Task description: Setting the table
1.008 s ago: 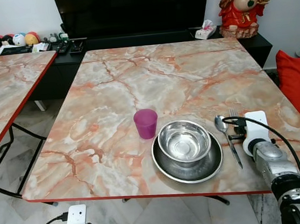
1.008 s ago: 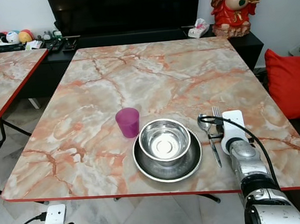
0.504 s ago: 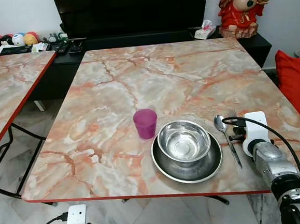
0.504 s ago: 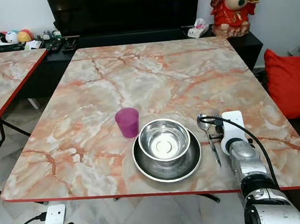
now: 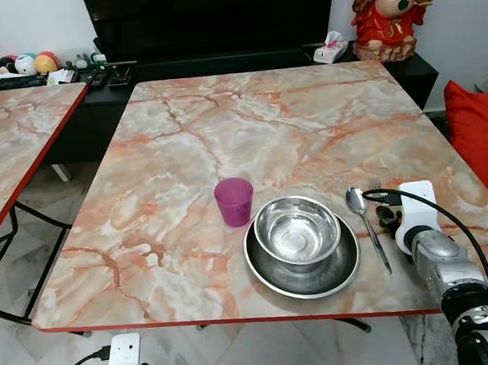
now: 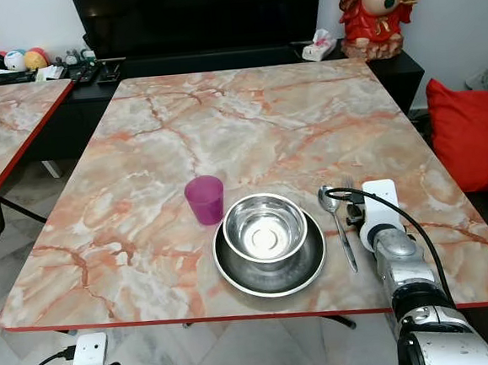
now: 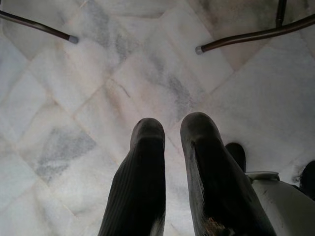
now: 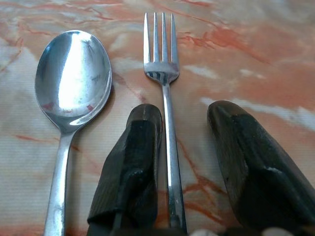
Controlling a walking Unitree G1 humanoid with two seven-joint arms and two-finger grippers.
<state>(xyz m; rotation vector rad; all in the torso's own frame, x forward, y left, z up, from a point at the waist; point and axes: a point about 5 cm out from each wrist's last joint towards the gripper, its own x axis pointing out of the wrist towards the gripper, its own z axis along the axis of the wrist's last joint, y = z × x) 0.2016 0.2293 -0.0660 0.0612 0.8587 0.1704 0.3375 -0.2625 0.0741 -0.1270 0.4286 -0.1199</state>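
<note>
While the right gripper (image 8: 182,123) sits low over the fork (image 8: 165,73), its jaws are parted w/ the handle lying loose between them, not pinched. Vs half a sec ago the arm looks barely shifted, so fork seems just released. Spoon (image 5: 364,219) lies beside it, right of the bowl (image 5: 297,231) on its plate (image 5: 268,274); purple cup (image 5: 234,201) left. Place setting looks near done. Left gripper (image 7: 170,142) hangs idle over the floor, jaws narrow.
</note>
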